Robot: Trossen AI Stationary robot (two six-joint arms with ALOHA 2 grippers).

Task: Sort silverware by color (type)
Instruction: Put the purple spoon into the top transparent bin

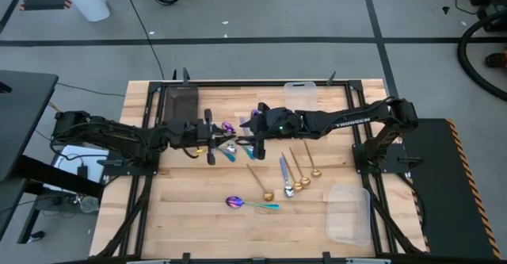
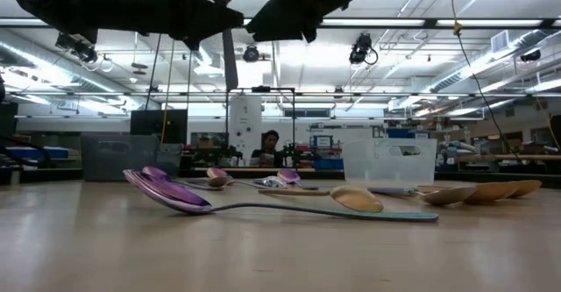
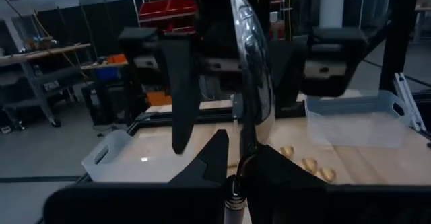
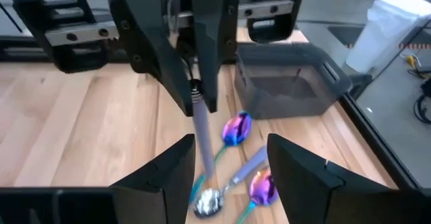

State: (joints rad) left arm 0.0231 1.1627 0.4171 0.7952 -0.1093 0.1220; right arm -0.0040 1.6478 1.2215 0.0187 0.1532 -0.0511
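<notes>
1. Right now your left claw (image 4: pixel 199 95) is over the middle of the worktop (image 1: pixel 198 216), pinching the neck of a silver spoon with a lavender handle (image 4: pixel 201 143).
2. That spoon is off the wood, and its bowl points up.
3. Your right claw faces the left one at close range. Its fingers (image 4: pixel 165 173) are partly open with nothing gripped.
4. The silver bowl is up at the left claw, not between those fingers.
5. Below the two claws lie two purple spoons with teal handles (image 4: pixel 236 126), near the dark tray (image 1: pixel 181 101).
6. Toward the front you have four gold spoons (image 1: pixel 299 177) lying side by side, with another lavender-handled spoon (image 1: pixel 285 173) among them.
7. One more purple spoon (image 1: pixel 236 203) lies alone near the front edge.
8. One clear bin (image 1: pixel 301 93) sits at the back edge and a second bin (image 1: pixel 348 212) at the front right corner.
</notes>
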